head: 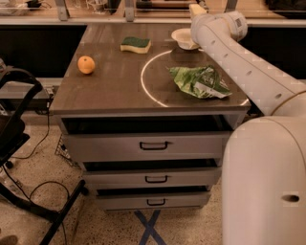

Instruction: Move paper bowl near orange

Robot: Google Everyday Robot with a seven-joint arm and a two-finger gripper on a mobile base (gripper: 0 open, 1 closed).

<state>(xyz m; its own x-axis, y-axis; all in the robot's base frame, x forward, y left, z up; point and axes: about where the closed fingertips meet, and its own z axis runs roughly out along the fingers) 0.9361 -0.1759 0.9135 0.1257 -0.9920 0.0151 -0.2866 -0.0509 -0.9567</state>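
The paper bowl (pixel 183 38) is a small white bowl at the far right of the cabinet top (pixel 114 86). The orange (pixel 86 64) lies near the left edge, far from the bowl. My gripper (pixel 196 13) is at the end of the white arm (pixel 239 62), which reaches in from the right. It is at the bowl's right rim and just above it. The arm's end covers the bowl's right edge.
A yellow sponge with a green top (pixel 136 45) lies at the far middle. A green and white snack bag (pixel 201 81) lies right of centre, on a white circle marked on the top. Drawers (pixel 153 145) face me below. A black frame (pixel 19 124) stands at the left.
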